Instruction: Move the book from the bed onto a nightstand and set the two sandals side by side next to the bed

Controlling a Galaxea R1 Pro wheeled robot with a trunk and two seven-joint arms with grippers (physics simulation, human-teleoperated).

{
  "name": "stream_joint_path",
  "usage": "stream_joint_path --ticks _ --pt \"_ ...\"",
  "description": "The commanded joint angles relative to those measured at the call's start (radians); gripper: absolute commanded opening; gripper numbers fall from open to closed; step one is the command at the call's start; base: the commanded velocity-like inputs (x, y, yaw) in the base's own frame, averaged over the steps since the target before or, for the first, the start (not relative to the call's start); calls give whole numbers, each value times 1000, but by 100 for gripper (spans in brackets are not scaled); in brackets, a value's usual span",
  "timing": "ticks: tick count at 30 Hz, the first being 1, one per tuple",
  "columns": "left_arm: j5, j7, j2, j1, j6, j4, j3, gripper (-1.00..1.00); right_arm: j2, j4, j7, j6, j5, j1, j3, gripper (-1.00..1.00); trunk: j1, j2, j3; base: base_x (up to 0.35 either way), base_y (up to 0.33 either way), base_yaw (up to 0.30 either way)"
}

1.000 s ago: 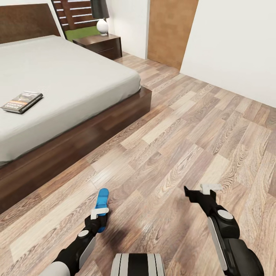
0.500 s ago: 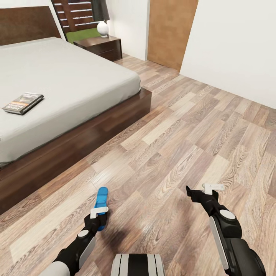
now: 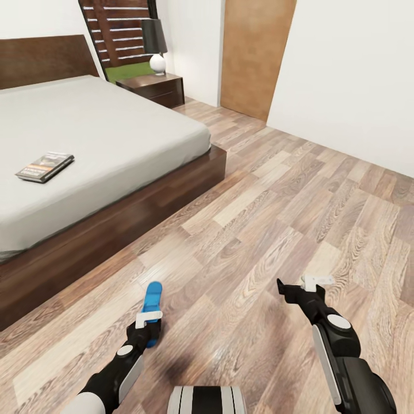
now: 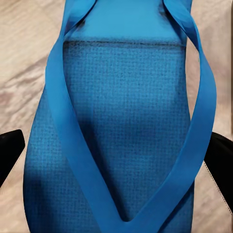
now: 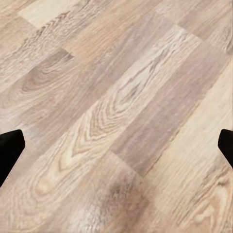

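Gripping a bright blue sandal (image 3: 152, 305) by its toe end, the left gripper (image 3: 145, 325) holds it out over the wood-plank floor (image 3: 270, 190) beside the bed (image 3: 103, 132), heel end pointing toward the bed's dark wooden frame. From the left wrist, the sandal (image 4: 124, 131) lies between the two black fingertips (image 4: 10, 148), its V-shaped strap and textured footbed facing the camera, floor boards showing past its edges. The right gripper (image 3: 302, 286) hangs with its jaws spread wide and nothing between them, farther from the bed than the sandal; the right wrist view looks down at bare planks (image 5: 116, 111) between the two separated fingertips (image 5: 9, 145).

The book (image 3: 45, 167) lies flat on the bed's pale mattress, well in from the side edge nearest the robot and apart from the headboard (image 3: 46, 60). The nightstand (image 3: 155, 89) stands just beside the bed's head end, on its far side, with a lamp (image 3: 155, 49) of white base and dark shade on top. Beyond the bed's foot corner, a plain wooden door (image 3: 253, 54) is set in the white wall (image 3: 345, 69).
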Motion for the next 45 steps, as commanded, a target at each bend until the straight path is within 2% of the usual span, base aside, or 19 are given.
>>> stream_joint_path --ticks 1,7,11,14,23,41,45 --pt "10 8 1 0 -4 1 -9 -100 1 -1 4 5 7 0 0 100 -1 0 3 0 0 0" --pt "10 8 1 0 -4 1 -9 -100 2 -1 28 0 7 1 4 100 -3 1 27 0 0 0" --pt "10 10 1 0 -4 2 -10 -100 2 -1 87 -2 9 2 1 100 -5 2 42 0 0 0" --pt "10 10 1 0 -4 2 -10 -100 4 -1 92 -4 10 2 3 100 -6 3 54 0 0 0" --pt "10 10 1 0 -4 3 -10 -100 4 -1 94 -81 10 3 4 100 -10 5 88 0 0 0" --pt "8 10 1 0 -4 3 -12 -100 5 -1 94 -92 9 4 5 100 -19 9 158 0 0 0" --pt "8 10 1 0 -4 3 -13 -100 5 -1 93 -87 8 4 18 100 -20 10 173 0 0 0"
